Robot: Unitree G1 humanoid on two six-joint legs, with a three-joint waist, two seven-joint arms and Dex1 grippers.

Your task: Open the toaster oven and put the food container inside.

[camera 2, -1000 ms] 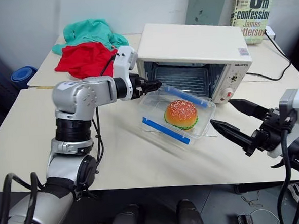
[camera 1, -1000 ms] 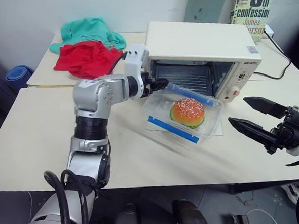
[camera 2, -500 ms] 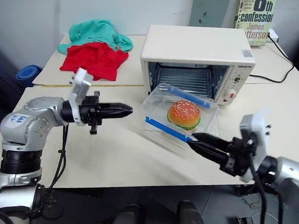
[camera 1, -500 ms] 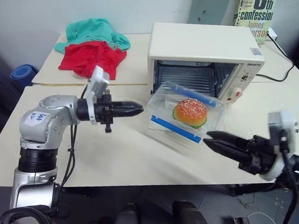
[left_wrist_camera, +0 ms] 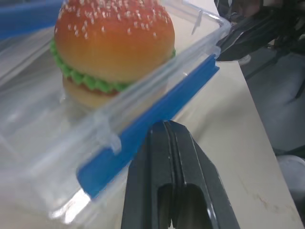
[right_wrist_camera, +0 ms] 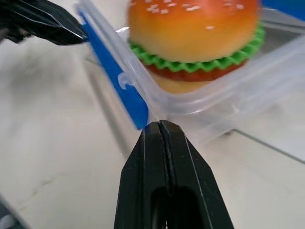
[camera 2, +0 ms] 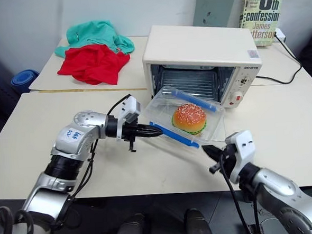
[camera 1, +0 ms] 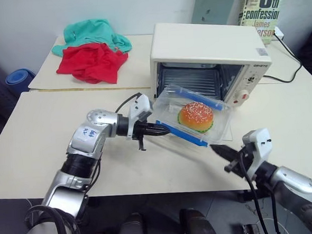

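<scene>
left hand (camera 1: 158, 130): pressed together, tip at the near blue clip (camera 1: 189, 136) | food container (camera 1: 194, 117): one, tilted, on the open door of the toaster oven (camera 1: 210, 55), long side runs left-far to right-near, two blue clips, one burger (camera 1: 196, 117) | right hand (camera 1: 219, 151): pressed together, near container corner, over desk (camera 1: 35, 140)

Cream-topped table (camera 1: 52, 150) bearing the toaster oven (camera 1: 211, 60), whose door lies open and flat toward the front edge, with the food container (camera 1: 190, 120) resting tilted on that door. Behind it, a second table (camera 1: 137, 65) carries a red cloth (camera 1: 91, 61) and a teal cloth (camera 1: 90, 33), touching; a black cable (camera 1: 288, 66) crosses the surface right of the oven.
</scene>
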